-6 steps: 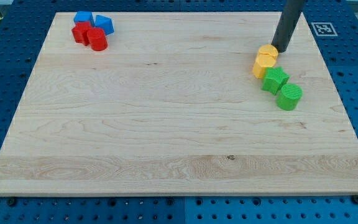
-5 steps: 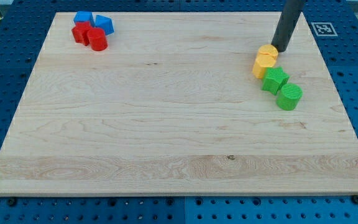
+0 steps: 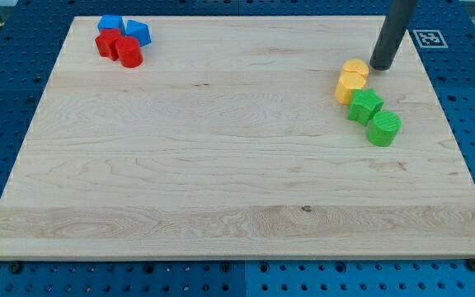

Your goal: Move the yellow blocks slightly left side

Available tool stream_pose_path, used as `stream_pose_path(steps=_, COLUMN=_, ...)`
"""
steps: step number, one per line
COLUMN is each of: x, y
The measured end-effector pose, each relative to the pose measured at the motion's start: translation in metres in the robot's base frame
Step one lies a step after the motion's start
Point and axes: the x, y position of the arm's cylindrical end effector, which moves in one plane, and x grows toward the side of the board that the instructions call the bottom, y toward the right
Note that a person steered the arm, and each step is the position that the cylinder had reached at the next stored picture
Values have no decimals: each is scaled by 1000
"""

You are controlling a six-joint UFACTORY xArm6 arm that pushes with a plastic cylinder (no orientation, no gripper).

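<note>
Two yellow blocks sit touching at the board's right side: an upper yellow block [image 3: 355, 68] and a lower yellow block [image 3: 348, 86]. My tip [image 3: 380, 66] stands just to the right of the upper yellow block, a small gap apart from it. The dark rod rises out of the view's top.
A green star-like block [image 3: 364, 106] touches the lower yellow block, with a green cylinder [image 3: 383, 129] below-right of it. At top left are two blue blocks [image 3: 110, 23] [image 3: 138, 32] and two red blocks [image 3: 106, 44] [image 3: 129, 52]. The wooden board [image 3: 221, 165] lies on a blue pegboard.
My tip has moved to the right, away from the upper yellow block. The blocks have not moved.
</note>
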Motion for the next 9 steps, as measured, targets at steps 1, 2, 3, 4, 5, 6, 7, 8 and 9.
stream_pose_path(steps=1, x=4, y=0)
stream_pose_path(steps=2, x=4, y=0)
stream_pose_path(steps=3, x=-11, y=-8)
stream_pose_path(steps=4, x=-23, y=-19)
stream_pose_path(steps=5, x=-8, y=-19)
stream_pose_path(steps=6, x=-5, y=-19)
stream_pose_path(steps=7, x=1, y=-19)
stream_pose_path(steps=8, x=10, y=-19)
stream_pose_path(steps=9, x=10, y=-18)
